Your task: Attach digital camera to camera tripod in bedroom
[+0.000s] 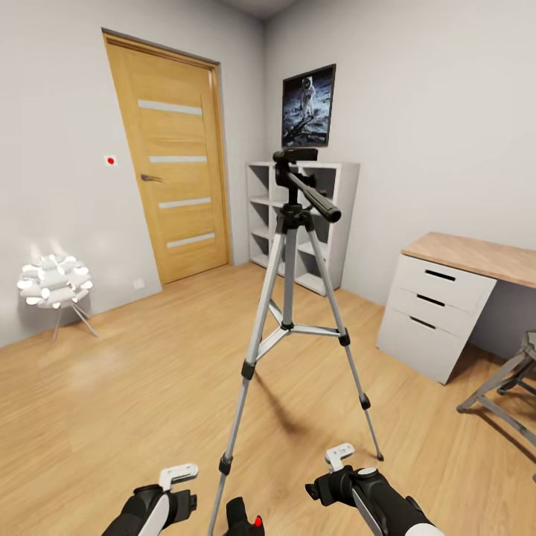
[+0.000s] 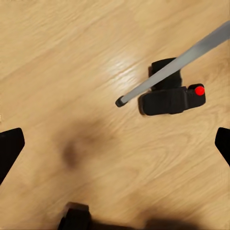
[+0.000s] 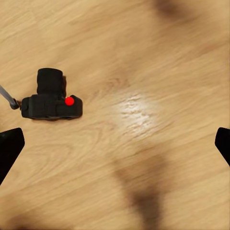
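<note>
Digital camera point(image 1: 246, 519) at bottom centre lies on the floor beside the camera tripod point(image 1: 294, 298), both pincers wide for pickup.

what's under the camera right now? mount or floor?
Floor. The digital camera lies on the wooden plank floor beside a tripod leg's foot. The tripod head carries nothing. The camera's underside is hidden.

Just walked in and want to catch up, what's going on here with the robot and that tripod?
The robot faces the camera tripod standing on the bedroom's wooden floor. The digital camera lies on the floor by the foot of one tripod leg, not yet picked up. Both the left gripper and the right gripper hang open above the floor, holding nothing.
</note>
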